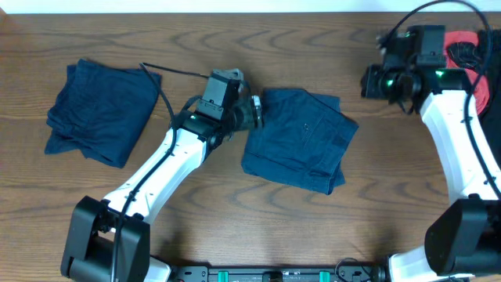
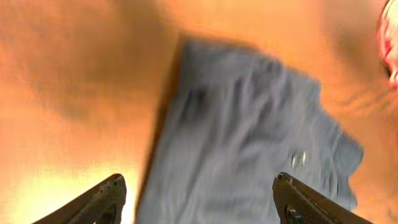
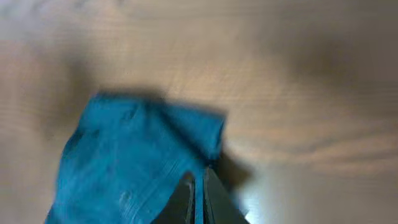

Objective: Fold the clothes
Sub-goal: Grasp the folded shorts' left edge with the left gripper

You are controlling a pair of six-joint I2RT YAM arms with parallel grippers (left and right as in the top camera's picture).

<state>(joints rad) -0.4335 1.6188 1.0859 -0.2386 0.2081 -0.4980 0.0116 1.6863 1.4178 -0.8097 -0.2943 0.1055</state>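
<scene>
Fingertips [image 2: 107, 198] of the left gripper [image 2: 199, 180] framed the bottom of the left wrist view, spread wide apart with nothing between them. Beyond them lay the folded dark blue garment [image 2: 249, 143], blurred, with a small metal stud showing near its right side.

From overhead, the left gripper [image 1: 254, 112] hovered at the left edge of that garment [image 1: 301, 141], which sat near the middle of the wooden table [image 1: 235, 39] as a roughly square bundle with its layers visible along the lower right edge. Whether the fingers touched the fabric could not be told.

A second dark blue garment [image 1: 102, 110] lay well apart at the table's left side, also folded, with its edges less even. A black cable [image 1: 168, 72] ran from the left arm toward it.

The right gripper [image 1: 369, 81] was held at the table's far right, away from both garments, beside a red object [image 1: 462, 43]. In the right wrist view its fingers [image 3: 199, 177] were pressed nearly together, leaving only a thin slit and holding nothing, while the folded garment [image 3: 137, 162] appeared below them, out of focus.
</scene>
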